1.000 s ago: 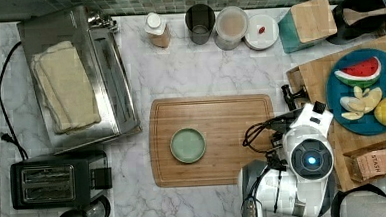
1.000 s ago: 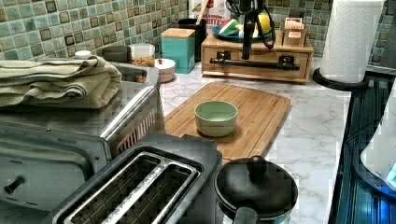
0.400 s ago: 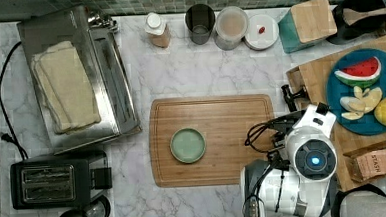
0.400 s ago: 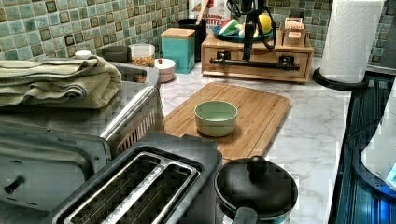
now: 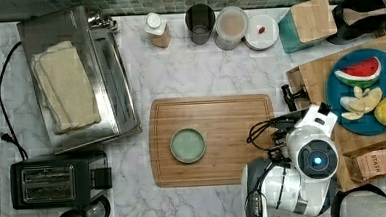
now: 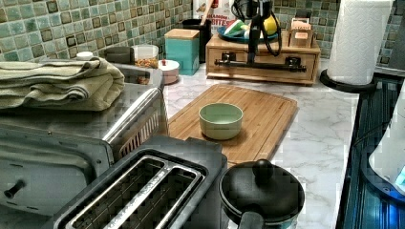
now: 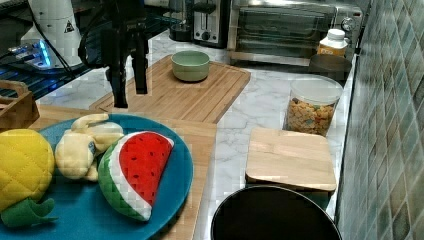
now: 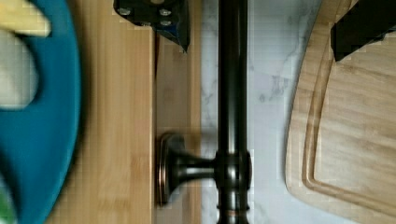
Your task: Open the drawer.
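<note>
1. Bamboo-wood drawer (image 6: 263, 59) sits in a low box at the back of the marble tabletop (image 5: 199, 73), at the left view's upper middle, beside the teal box (image 6: 181, 50).
2. Its long black bar handle (image 8: 232, 93) runs across the drawer front on dark brackets; one bracket (image 8: 180, 169) shows in the wrist view.
3. On the box top rests a blue plate (image 5: 354, 125) with toy fruit, a watermelon slice (image 7: 132, 175) among them.
4. Over the handle hangs the pincer (image 8: 261, 28), wide open and holding nothing: one finger (image 8: 156, 16) is above the drawer's wood, the other (image 8: 364, 25) above the cutting board's edge, with the bar between them.
5. In the right view the two black fingers (image 7: 120, 87) point downward, apart.
6. The cutting board (image 5: 231, 121) lies just beside the drawer front and carries a green bowl (image 5: 188, 145).
</note>
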Robot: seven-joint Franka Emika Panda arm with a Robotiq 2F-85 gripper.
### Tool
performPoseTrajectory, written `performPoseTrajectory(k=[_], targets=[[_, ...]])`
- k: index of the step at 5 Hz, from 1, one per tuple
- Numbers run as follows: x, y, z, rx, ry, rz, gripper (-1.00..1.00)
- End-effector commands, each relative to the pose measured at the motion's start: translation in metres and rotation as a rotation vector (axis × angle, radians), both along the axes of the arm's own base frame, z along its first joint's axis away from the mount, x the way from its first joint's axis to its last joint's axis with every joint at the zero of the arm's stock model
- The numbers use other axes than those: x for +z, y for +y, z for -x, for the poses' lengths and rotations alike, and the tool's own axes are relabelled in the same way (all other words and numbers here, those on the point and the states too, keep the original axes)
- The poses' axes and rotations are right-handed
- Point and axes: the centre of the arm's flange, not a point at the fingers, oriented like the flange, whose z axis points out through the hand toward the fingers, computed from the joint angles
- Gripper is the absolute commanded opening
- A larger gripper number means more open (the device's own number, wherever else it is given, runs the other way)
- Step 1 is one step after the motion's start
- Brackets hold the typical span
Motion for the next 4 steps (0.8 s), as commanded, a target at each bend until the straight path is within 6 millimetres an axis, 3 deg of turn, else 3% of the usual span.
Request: performPoseTrajectory(k=[1,3,4], targets=[[-0.045,-0.061,0.031,-0.022,0.046,-0.037,1.0],[-0.022,-0.026,0.034,-0.034,0.063,-0.055,1.0],[-0.037,-0.015,0.024,0.041,0.028,-0.101,1.0]])
